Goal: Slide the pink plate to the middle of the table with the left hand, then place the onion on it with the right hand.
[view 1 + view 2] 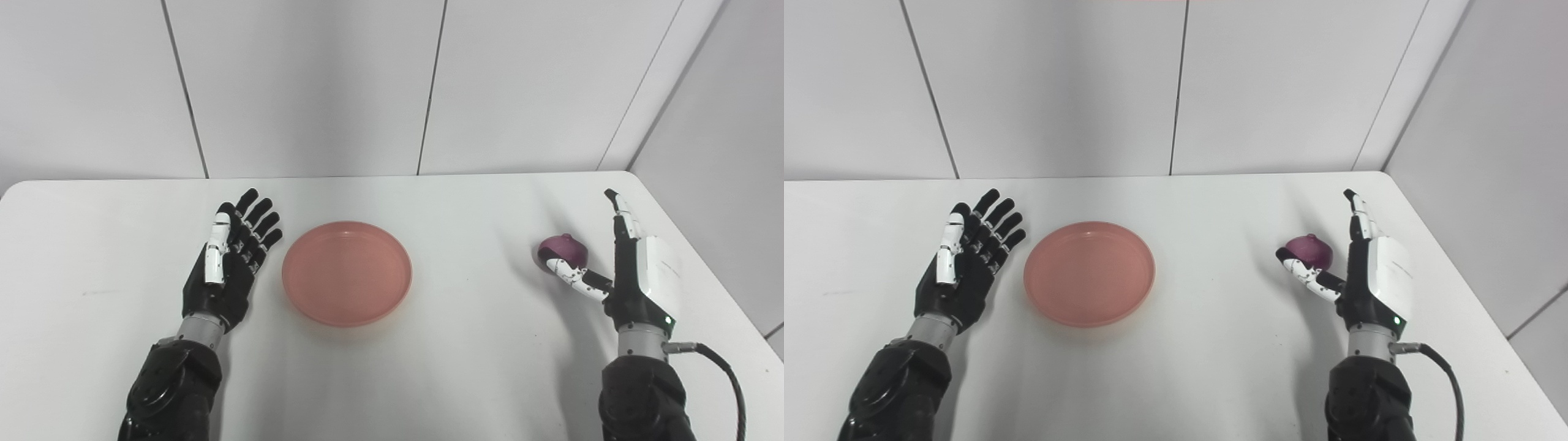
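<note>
A shallow pink plate [346, 272] rests on the white table [465, 355], a little left of centre. My left hand [229, 260] lies just left of the plate, palm up with fingers spread, open and holding nothing; a small gap separates it from the rim. A purple onion [563, 248] sits on the table at the right. My right hand [634, 269] stands upright on edge beside the onion's right side, fingers straight and thumb reaching over the onion's near side. The hand is open and its fingers do not close on the onion.
The table's right edge [723, 294] runs close behind my right hand. White wall panels [306, 86] stand along the far edge. A black cable [726, 373] trails from my right wrist.
</note>
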Controlling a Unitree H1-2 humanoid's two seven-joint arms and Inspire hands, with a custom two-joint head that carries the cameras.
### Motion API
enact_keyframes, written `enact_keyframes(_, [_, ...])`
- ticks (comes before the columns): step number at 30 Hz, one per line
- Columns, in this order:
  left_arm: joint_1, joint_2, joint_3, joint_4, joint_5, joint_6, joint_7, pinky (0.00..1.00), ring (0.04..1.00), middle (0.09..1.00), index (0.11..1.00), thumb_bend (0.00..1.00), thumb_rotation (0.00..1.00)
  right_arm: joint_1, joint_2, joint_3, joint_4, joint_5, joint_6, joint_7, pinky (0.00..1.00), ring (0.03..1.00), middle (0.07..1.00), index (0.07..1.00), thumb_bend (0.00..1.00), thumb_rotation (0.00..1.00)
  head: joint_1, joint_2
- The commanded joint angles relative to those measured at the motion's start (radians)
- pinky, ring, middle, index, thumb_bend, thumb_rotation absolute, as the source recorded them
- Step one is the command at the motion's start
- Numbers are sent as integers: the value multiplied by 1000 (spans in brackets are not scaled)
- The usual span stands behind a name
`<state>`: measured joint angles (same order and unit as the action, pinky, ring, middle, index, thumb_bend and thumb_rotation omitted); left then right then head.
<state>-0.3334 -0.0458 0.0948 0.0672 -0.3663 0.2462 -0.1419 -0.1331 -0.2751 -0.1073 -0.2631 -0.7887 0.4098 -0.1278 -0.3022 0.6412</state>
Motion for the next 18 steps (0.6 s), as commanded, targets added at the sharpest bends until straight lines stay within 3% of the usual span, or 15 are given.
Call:
enact_keyframes(1, [-27,1,1,-9,-10,-41,-20,926,926,928,914,457,1000,-34,-29,-10,-6,-15,18,7,754,898,945,957,1000,508,0,-1])
enact_keyframes(6, [-26,5,2,-11,-15,-35,-20,925,925,930,915,455,1000,-51,-46,-12,39,-18,52,35,767,913,953,965,1000,519,-19,-2])
enact_keyframes(18, [-28,17,11,14,-20,-55,-49,923,927,932,920,453,1000,-94,-67,-13,154,20,56,61,750,890,927,935,1000,508,-26,-6])
